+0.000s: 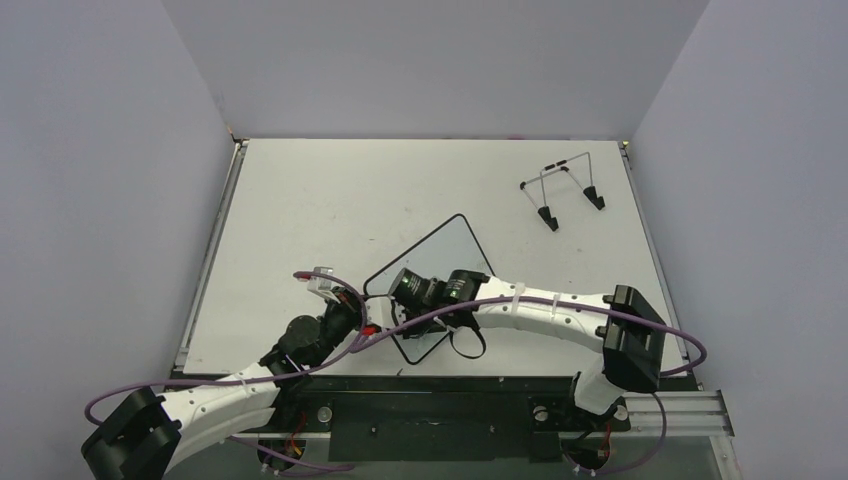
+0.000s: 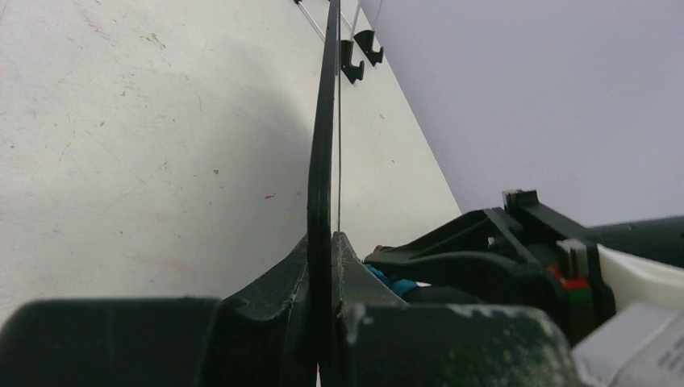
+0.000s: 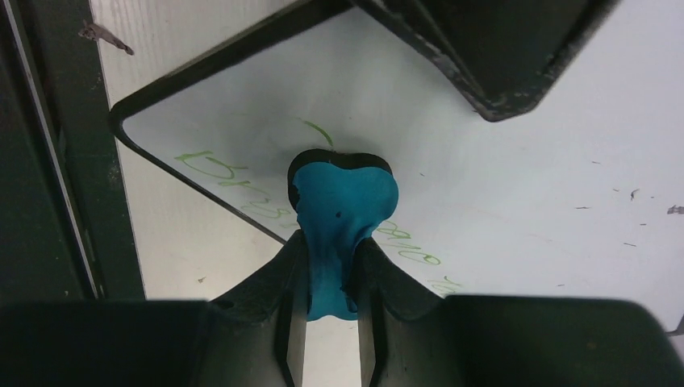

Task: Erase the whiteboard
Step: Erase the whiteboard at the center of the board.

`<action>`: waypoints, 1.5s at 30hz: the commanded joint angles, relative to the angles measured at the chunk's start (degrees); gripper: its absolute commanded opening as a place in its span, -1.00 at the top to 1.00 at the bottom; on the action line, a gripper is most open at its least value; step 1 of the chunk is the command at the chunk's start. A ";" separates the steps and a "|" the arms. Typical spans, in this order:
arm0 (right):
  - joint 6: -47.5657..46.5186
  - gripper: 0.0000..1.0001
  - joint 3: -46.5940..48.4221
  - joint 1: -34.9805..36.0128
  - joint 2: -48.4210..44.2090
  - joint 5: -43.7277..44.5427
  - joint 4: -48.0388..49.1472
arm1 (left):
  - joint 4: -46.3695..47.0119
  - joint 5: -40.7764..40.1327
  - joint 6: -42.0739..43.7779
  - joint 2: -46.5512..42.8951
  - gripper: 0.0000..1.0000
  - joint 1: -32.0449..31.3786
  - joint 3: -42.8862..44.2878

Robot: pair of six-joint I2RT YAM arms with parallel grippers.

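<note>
Whiteboard: lies toward the near edge of the surface, turned corner-on like a diamond between the two arms. It is raised off the surface, not flat on it.
Left end effector: pinched narrow on the board's black rim at its near-left side, holding it steady.
Right end effector: clamped on the blue eraser, whose head rests against the white face.
Green writing: a slanted line passing under the eraser, with letters showing on both sides of it (only part is readable).
Stroke bearing: as I judge it, the right arm is the one placed to wipe, and sweeps should follow the writing's long axis, outward each way from the eraser.
Wire stand: well apart, far right.
</note>
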 commanded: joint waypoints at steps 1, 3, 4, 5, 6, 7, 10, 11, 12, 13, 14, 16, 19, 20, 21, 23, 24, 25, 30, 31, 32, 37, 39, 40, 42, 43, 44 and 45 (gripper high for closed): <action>0.43 1.00 -2.80 4.50 -1.23 7.71 5.66 | 7.83 -0.47 -3.08 -0.24 1.00 -0.02 1.23; 0.05 1.00 -4.06 7.69 -0.97 10.58 6.86 | 8.50 -0.71 -3.72 0.06 1.00 0.00 1.30; -0.09 1.00 -4.20 8.34 -0.75 11.19 7.06 | 8.67 -0.71 -3.85 0.18 1.00 -0.06 1.45; -0.36 1.00 -4.17 9.42 -0.17 12.17 7.28 | 8.66 -0.56 -4.17 0.22 1.00 -0.07 1.58; -0.51 1.00 -3.99 9.87 0.04 12.56 7.41 | 8.62 -0.53 -4.39 0.24 1.00 -0.02 1.85; -0.76 1.00 -3.84 10.69 0.19 13.48 8.00 | 8.25 -0.53 -5.10 0.06 1.00 -0.04 1.99; -0.08 1.00 -3.69 9.87 -0.16 18.00 9.92 | 8.02 -0.54 -5.78 -0.23 1.00 -0.05 1.94; 0.87 1.00 -3.61 9.17 -0.35 18.50 10.94 | 8.08 -0.65 -5.89 -0.25 1.00 -0.01 1.79; 1.47 1.00 -3.30 7.72 -0.51 19.32 11.30 | 8.32 -0.68 -6.13 -0.29 1.00 0.00 1.75; 2.18 1.00 -3.28 7.17 -0.57 19.87 12.01 | 8.45 -0.71 -6.35 -0.24 1.00 0.00 1.58; 2.30 1.00 -3.50 6.56 -0.67 20.30 12.19 | 8.81 -0.71 -6.44 -0.16 1.00 -0.02 1.57; 1.78 1.00 -4.53 7.47 -1.04 18.39 12.00 | 9.32 -0.72 -6.60 0.00 1.00 0.00 1.64; -2.04 1.00 -6.60 12.84 -1.50 13.48 9.78 | 9.68 -0.64 -6.82 0.11 1.00 -0.03 1.78; -2.79 1.00 -6.73 13.60 -1.46 12.95 9.36 | 9.70 -0.63 -6.81 0.04 1.00 -0.05 1.79; -2.82 1.00 -6.69 14.34 -1.09 12.44 8.98 | 9.71 -0.67 -6.80 -0.07 1.00 -0.02 1.79; -2.07 1.00 -6.00 12.95 -0.43 13.20 9.24 | 9.53 -0.71 -6.80 -0.64 1.00 -0.04 1.61; -0.82 1.00 -5.60 11.89 -0.31 13.42 9.85 | 9.45 -0.72 -6.80 -0.81 1.00 -0.03 1.44; 0.14 1.00 -4.96 9.21 -0.43 13.81 10.23 | 9.28 -0.72 -6.80 -1.16 1.00 -0.03 1.31; 5.57 1.00 -4.53 0.17 -1.07 16.70 13.24 | 9.19 -0.49 -6.50 -1.16 1.00 -0.02 1.24; 5.58 1.00 -5.02 0.05 -1.15 16.12 13.24 | 9.23 -0.43 -6.35 -0.91 1.00 -0.07 1.37; 4.92 1.00 -5.37 0.81 -1.24 15.63 13.00 | 9.34 -0.34 -6.25 -0.82 1.00 -0.08 1.41; -0.95 1.00 -8.96 8.21 -1.30 8.79 10.33 | 10.07 -0.03 -6.19 -0.24 1.00 0.00 1.49; -1.39 1.00 -9.45 9.07 -1.53 7.96 9.98 | 9.95 -0.10 -6.18 -0.64 1.00 0.00 1.24; -0.94 1.00 -9.33 8.11 -1.62 9.28 10.65 | 9.69 -0.10 -6.21 -0.81 1.00 0.05 1.21; 1.29 1.00 -8.67 4.69 -1.64 11.89 12.46 | 9.16 -0.17 -6.14 -1.45 1.00 0.04 1.04; 3.08 1.00 -8.38 3.41 -1.66 12.77 13.53 | 9.00 -0.23 -6.12 -1.85 1.00 0.01 0.99; 3.76 1.00 -8.16 0.92 -1.58 14.55 14.05 | 8.77 -0.21 -6.06 -1.98 1.00 0.01 1.00; 4.55 1.00 -8.21 -0.05 -1.63 15.15 14.85 | 8.72 -0.09 -6.03 -2.13 1.00 0.03 1.00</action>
